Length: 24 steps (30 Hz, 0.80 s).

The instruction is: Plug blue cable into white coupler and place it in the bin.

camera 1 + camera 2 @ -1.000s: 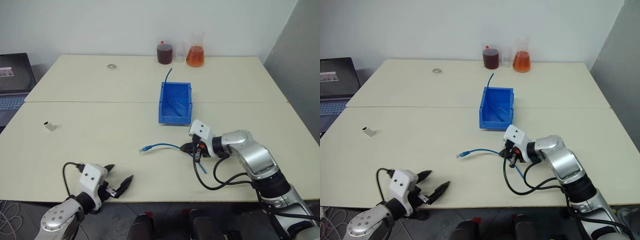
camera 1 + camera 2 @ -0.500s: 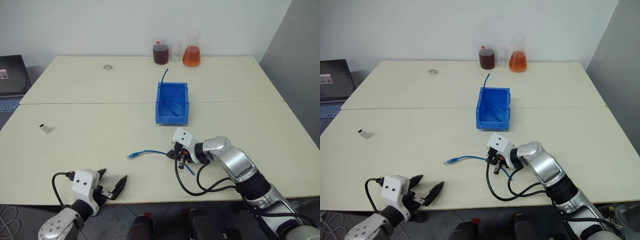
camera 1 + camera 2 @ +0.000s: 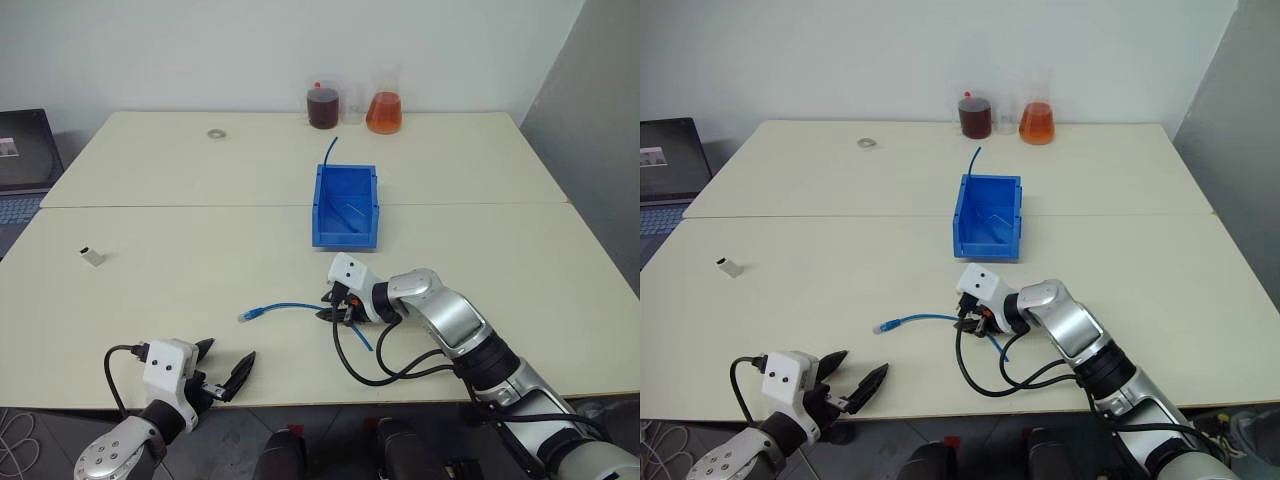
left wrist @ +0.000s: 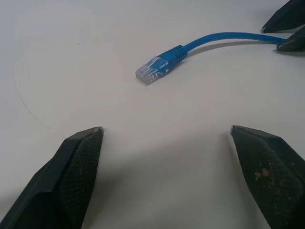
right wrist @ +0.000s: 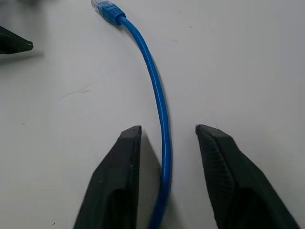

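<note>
The blue cable (image 3: 290,305) lies on the table in front of the bin (image 3: 345,240), its clear plug (image 4: 151,72) pointing left. My right gripper (image 5: 167,128) rests on the table over the cable's right part. Its fingers (image 5: 116,176) stand apart, with the cable running loose between them. Near the table's front edge, my left gripper (image 3: 231,348) is open and holds nothing; the plug lies a short way beyond it. The white coupler (image 3: 93,257) sits far to the left, away from both grippers.
A short dark blue cable stub (image 3: 330,152) sticks up out of the bin's back. Two flasks, one of dark red liquid (image 3: 324,106) and one of orange (image 3: 384,112), stand at the table's far edge, and a metal ring (image 3: 215,132) lies at back left. A laptop (image 3: 18,150) sits off the left side.
My right gripper slid left, dragging the cable and its plug leftward, and its fingers have parted from the cable. The left gripper stayed put, open.
</note>
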{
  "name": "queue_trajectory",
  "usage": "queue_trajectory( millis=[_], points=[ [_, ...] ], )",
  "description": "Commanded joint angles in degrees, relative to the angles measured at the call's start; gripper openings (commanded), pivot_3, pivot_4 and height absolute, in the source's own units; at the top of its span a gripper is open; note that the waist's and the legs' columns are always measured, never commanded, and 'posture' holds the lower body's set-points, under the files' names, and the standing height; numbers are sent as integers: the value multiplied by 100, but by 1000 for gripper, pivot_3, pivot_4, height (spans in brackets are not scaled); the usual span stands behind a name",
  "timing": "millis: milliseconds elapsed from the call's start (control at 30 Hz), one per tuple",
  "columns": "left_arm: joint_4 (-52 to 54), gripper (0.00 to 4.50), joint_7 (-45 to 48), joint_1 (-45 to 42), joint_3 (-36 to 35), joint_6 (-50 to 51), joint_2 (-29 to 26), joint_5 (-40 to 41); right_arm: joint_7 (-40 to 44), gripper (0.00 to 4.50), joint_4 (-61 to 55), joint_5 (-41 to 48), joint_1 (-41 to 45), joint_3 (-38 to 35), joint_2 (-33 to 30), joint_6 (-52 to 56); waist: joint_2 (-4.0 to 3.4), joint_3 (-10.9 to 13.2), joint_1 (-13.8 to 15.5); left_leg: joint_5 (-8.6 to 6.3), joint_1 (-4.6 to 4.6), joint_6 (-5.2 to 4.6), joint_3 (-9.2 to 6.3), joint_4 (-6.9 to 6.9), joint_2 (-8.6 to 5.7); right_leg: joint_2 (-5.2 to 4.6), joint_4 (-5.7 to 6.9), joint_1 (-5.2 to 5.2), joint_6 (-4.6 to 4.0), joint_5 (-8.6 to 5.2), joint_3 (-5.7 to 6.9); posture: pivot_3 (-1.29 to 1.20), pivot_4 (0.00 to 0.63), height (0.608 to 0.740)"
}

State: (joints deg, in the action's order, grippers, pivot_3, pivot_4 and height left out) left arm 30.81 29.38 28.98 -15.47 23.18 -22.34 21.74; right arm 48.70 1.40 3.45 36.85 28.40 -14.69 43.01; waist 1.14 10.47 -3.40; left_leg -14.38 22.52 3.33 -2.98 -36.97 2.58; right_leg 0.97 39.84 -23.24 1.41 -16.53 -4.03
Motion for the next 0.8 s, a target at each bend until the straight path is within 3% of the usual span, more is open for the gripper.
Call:
queue_trajectory(
  millis=[33, 233, 267, 367, 500, 633, 800],
  points=[
    [12, 4500, -13, 16, -144, -83, -54, 35, 137, 2835, -413, 181, 72, -213, -207, 216, 0, 0, 1, 0, 1, 0, 0, 0, 0, 0, 0, 0, 0, 0, 0, 0, 150, 740],
    [-152, 4500, 377, 63, -1021, 143, -528, 529, 645, 4415, -1728, 1313, -141, -1235, -937, 1193, 5, 3, 13, 0, 10, -1, -6, 0, 0, -1, -7, -4, -1, -1, 5, 0, 150, 740],
    [-307, 4500, 412, -36, -1287, 188, -675, 650, 733, 4490, -1893, 1528, -154, -1395, -1044, 1324, 5, 4, 13, 0, 11, -1, -8, 2, 1, 0, -8, -5, -2, -3, 8, 0, 150, 740],
    [-1034, 4500, 338, -504, -2009, 151, -1106, 736, 1153, 4490, -2245, 1964, -192, -1723, -1509, 1166, 3, 6, 14, 0, 9, -1, -11, 5, 3, 2, -6, -6, -6, -7, 14, 0, 150, 740],
    [-2514, 4500, -552, -1645, -2330, -283, -1717, -106, 1406, 4490, -2258, 2396, 206, -2155, -1675, 785, 7, 12, 21, 0, 7, -2, -13, 4, 5, 5, -8, -5, -5, -8, 18, 0, 150, 740],
    [-3026, 4500, -1424, -2633, -2228, -198, -1614, -393, 1326, 4490, -2040, 2478, 560, -2130, -1563, 529, 13, 11, 8, -1, 9, -1, -6, 5, 7, 4, -17, -3, -1, -5, 14, 0, 150, 740],
    [-2684, 4500, -1668, -3208, -1621, 25, -1249, -498, 1125, 4490, -1745, 2588, 862, -2202, -1357, 452, 22, 6, 39, -1, 32, 2, -11, 5, -1, -11, -33, -7, -20, 21, 20, 0, 150, 740]
  ],
)
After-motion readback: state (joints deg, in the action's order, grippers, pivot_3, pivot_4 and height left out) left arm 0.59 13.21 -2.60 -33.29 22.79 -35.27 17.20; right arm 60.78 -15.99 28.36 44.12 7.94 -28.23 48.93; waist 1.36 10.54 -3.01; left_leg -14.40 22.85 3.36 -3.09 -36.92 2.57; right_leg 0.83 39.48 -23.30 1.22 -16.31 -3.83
